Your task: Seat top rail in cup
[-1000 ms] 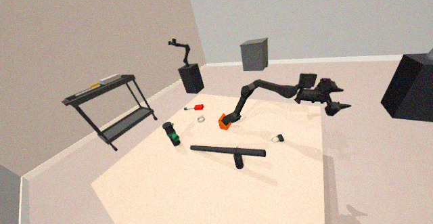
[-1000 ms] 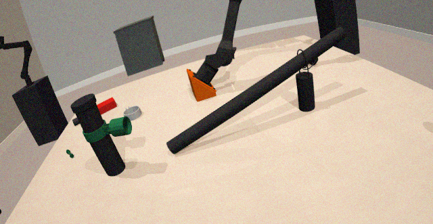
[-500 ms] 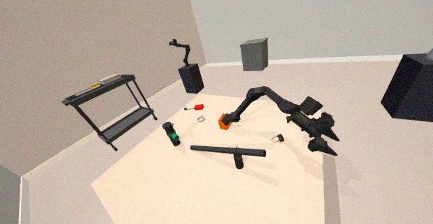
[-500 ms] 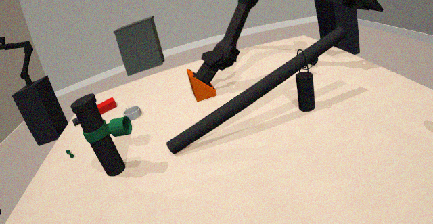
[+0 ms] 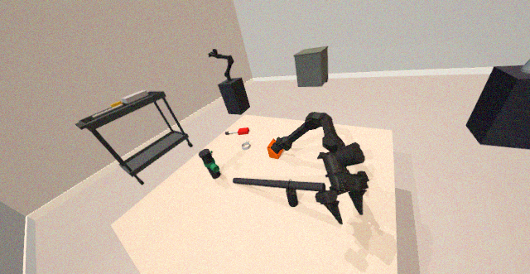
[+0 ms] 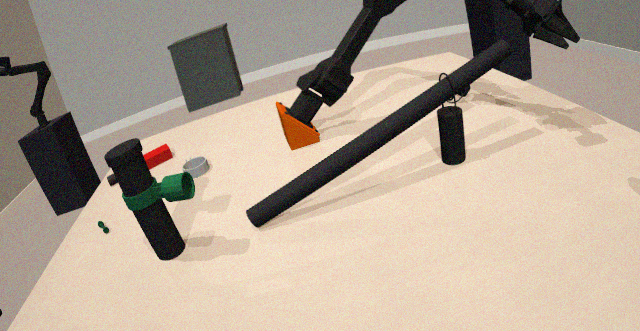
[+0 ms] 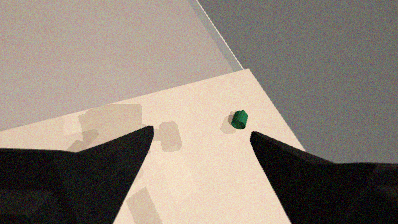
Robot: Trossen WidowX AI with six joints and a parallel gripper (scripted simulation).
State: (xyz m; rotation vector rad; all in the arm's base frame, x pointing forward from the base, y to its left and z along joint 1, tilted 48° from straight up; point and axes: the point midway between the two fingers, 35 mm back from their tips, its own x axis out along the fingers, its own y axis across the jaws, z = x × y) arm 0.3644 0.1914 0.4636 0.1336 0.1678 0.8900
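Far left of the jaws, a cart (image 5: 124,112) bears a pale box (image 5: 135,97) on its top; whether that box holds anything, I cannot tell. Next comes the big post (image 5: 215,175) (image 6: 159,228), across the table from the jaws, leaning in the exterior view, with the green band (image 6: 141,197) around it below the post cap (image 5: 204,153) (image 6: 123,153). If the rail strikes the cup (image 5: 214,168) (image 6: 177,187) off-centre, the push could turn the band or drag it down. The cup's mouth faces the jaws' side, and the rail is not in it. The rail (image 5: 265,183) (image 6: 360,146) lies between that cup and the jaws, its cut end low and well apart from the cup; driven forward at this slope, it would probably pass under the mouth. Nearer the jaws, the loop (image 6: 443,74) on the small post (image 5: 292,197) (image 6: 451,136) surrounds the rail; a hard sideways tug could bind it or tip that post. At the right, the gripper (image 5: 351,218) (image 6: 573,43) (image 7: 203,133) is released, its 2 fingers spread wide with 0 things between them. Coming down askew, 1 finger could knock the rail's near end before both straddle it.
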